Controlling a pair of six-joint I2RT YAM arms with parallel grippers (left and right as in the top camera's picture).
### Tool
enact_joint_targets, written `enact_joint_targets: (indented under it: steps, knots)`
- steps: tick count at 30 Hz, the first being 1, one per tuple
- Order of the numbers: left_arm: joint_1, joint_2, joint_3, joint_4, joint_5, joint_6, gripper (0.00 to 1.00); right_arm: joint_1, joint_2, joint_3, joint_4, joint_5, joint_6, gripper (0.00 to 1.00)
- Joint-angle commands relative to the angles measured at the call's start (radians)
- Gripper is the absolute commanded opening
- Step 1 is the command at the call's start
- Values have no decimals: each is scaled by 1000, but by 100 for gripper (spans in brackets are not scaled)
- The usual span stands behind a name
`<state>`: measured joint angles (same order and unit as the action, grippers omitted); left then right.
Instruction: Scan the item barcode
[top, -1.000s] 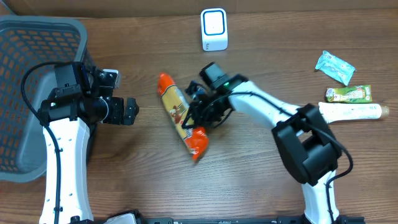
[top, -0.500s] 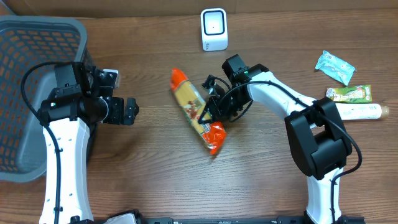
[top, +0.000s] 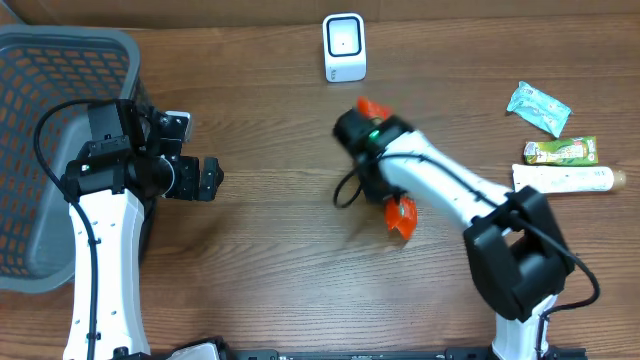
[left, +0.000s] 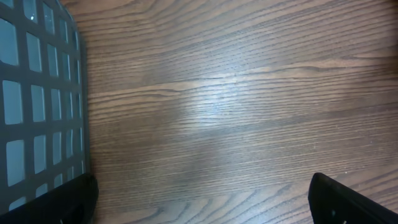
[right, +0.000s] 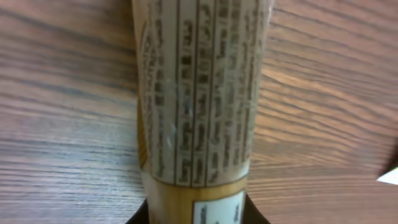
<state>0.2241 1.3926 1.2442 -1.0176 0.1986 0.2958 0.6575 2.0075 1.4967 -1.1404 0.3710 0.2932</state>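
Brown wood-grain table (top: 280, 270) is filling all three views. I'm seeing the grey mesh basket (top: 60, 90) sitting at the far left and the white scanner (top: 345, 47) standing at the far edge, centre.

Left gripper (top: 208, 180) is hovering just right of the basket with its jaws spread wide, carrying nothing. Its wrist camera is showing bare wood between the dark fingertips (left: 348, 202), with the basket wall on the left.

Right gripper (right: 199, 214) is pinching the snack packet (top: 402, 215) mid-table, nearer than the scanner, slightly right of it and apart from it. From overhead the arm is covering most of the packet. Only its two orange ends are poking out, one far, one near. Can't tell whether the packet is touching the table.

Right wrist camera is looking along the packet at a tan panel with columns of fine print, too blurred to read. Can't tell if a barcode is on this face.

Teal wrapper (top: 538, 108), green bar (top: 561, 151) and white tube (top: 565, 180) are lying together at the right edge, well apart from the packet.
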Motion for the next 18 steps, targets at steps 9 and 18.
enact_joint_targets:
  steps: [9,18]
  knots:
    - [-2,5,17,1,8,19,100,239,27,-55,64,110,55,54]
    - [-2,5,17,1,8,19,99,243,-21,95,49,-133,44,56]
